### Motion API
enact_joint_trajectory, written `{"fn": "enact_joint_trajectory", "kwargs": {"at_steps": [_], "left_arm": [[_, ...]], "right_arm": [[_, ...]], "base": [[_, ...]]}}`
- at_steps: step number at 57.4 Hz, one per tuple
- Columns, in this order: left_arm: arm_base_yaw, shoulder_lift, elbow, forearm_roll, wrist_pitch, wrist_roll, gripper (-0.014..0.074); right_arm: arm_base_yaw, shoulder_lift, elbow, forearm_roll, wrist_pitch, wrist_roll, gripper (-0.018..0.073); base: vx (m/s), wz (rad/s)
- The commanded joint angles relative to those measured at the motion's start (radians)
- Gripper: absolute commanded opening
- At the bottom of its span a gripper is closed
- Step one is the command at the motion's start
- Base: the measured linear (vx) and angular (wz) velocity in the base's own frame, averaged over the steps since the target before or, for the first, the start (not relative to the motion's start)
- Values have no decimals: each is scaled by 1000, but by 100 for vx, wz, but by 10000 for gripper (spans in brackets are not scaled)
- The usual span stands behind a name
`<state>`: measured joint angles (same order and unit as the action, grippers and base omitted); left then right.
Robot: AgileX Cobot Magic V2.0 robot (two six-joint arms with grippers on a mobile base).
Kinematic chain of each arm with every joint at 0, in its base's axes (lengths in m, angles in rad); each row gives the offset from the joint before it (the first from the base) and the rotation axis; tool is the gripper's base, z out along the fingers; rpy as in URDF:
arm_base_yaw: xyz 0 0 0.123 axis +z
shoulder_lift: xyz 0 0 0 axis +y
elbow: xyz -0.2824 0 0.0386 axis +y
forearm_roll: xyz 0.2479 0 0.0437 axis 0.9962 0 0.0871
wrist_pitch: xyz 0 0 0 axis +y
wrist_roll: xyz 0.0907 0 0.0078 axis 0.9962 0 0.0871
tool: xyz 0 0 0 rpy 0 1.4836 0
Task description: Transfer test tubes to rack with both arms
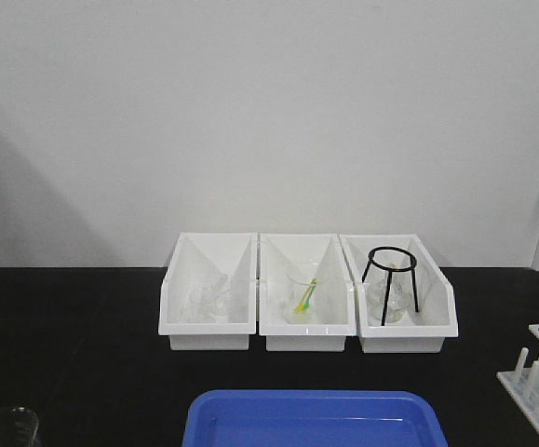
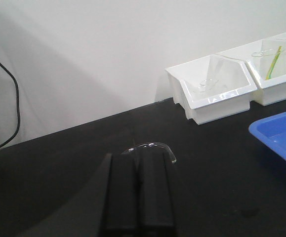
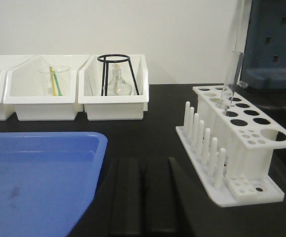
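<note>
Left gripper point(image 2: 140, 190): jaws together, holding nothing; a clear glass beaker point(image 2: 150, 149) rim stands just beyond the tips.

Right gripper point(image 3: 143, 195): jaws together, empty, low over the black bench point(image 3: 147, 131).

Blue tray point(image 3: 34, 173): near, to the robot's left of the right gripper.

Rack point(image 3: 236, 148): white, on the bench to the right; pegs along its left side.

Test tube point(image 3: 230, 81): one, upright in a rear hole of the rack. No other loose tubes visible.

Storage bins point(image 1: 306, 293): three, far side by the wall; glassware, a green-yellow stick point(image 1: 305, 296), a black tripod stand point(image 1: 392, 279).

Step, judged: between transfers. The next move calls for locating another tube, parting the jaws, and a gentle grasp.
</note>
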<state>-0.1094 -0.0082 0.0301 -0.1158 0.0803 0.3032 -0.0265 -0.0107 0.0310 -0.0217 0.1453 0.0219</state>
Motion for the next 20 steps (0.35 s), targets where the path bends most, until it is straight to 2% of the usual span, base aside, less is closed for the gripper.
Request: {"fn": "enact_joint_trajectory", "kwargs": {"at_steps": [1, 20], "left_arm": [[1, -19, 26, -8, -80, -1, -15], [1, -19, 26, -8, -80, -1, -15]], "right_arm": [[-8, -7, 11, -2, -84, -9, -8], [-8, -7, 11, -2, -84, -9, -8]], "base": [[0, 0], [0, 0]]}}
